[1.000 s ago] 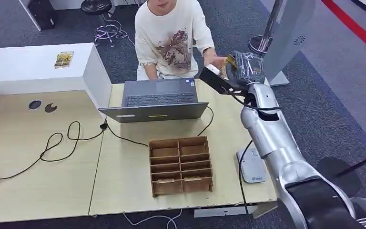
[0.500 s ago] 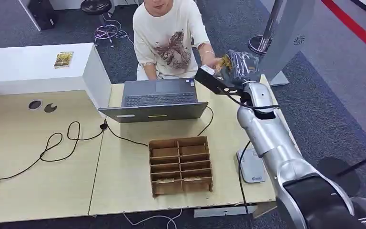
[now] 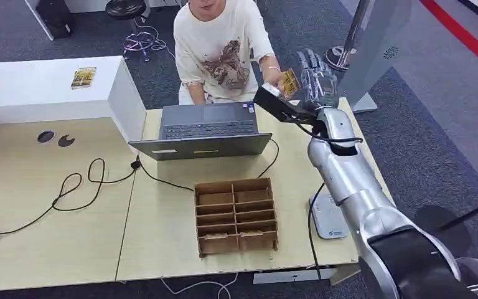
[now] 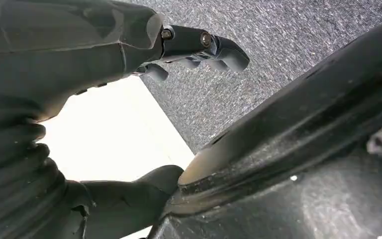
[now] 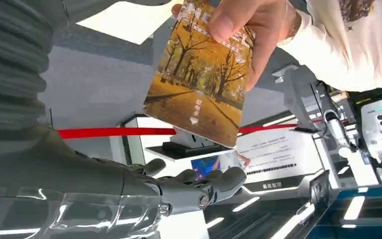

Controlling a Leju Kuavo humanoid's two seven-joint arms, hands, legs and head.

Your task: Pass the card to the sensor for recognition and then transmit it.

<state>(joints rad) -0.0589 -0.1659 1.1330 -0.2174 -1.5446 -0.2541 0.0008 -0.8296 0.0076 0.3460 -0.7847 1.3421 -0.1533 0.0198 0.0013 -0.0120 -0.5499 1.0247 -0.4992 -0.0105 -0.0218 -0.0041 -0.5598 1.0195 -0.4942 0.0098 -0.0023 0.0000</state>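
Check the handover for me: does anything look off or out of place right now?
Nothing looks damaged or spilled. The card is pinched in the person's hand, clear of the right hand, whose fingers are apart with nothing in them. A second card lies on the white counter, away from the handover.

head looks down; wrists close behind hands.

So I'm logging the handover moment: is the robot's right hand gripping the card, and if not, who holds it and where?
No. The right hand is open below the card; a person's hand pinches the card's upper end.
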